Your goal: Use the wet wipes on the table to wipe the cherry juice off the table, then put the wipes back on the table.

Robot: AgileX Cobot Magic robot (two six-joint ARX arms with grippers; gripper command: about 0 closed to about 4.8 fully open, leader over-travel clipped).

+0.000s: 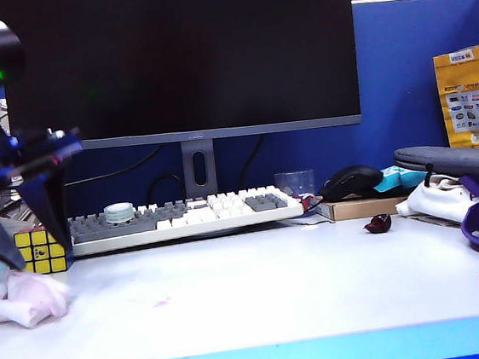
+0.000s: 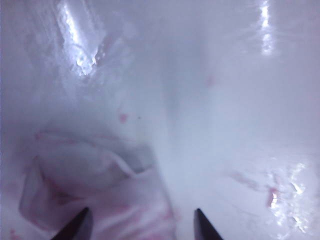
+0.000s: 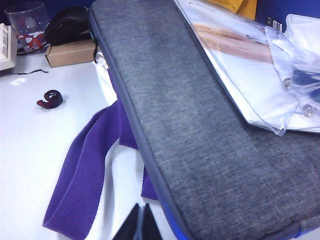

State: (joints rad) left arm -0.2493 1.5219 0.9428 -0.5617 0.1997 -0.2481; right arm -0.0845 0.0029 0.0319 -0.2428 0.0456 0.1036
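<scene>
In the exterior view the left end effector (image 1: 23,241) hangs at the far left of the worktop (image 1: 260,297), its two dark fingers spread apart and pointing down, with nothing between them. The wet wipes (image 1: 25,296), a crumpled white lump tinged pink, lie on the worktop directly under those fingers, just in front of a yellow puzzle cube (image 1: 43,250); whether the fingertips touch the cloth cannot be told from here. A faint pink smear of the cherry juice (image 1: 161,303) marks the worktop a little to the right of the wipes. Farther back stand a keyboard (image 1: 183,215) and a dark monitor (image 1: 179,57), and a dark red cherry (image 1: 378,223) lies well to the right. In the left wrist view the left end effector (image 2: 140,225) shows only its two dark fingertips (image 2: 77,227), standing released; the wet wipes (image 2: 95,190) lie crumpled on the worktop (image 2: 225,100) beneath and between them, reaching to one fingertip but short of the other. Pink specks of the cherry juice (image 2: 122,118) dot the wet surface beyond. In the right wrist view the right end effector (image 3: 140,225) has its fingertips pressed together, clenched on nothing, above a purple strap (image 3: 85,170) beside a grey padded case (image 3: 200,130); the cherry (image 3: 50,98) lies apart on the worktop (image 3: 45,145).
</scene>
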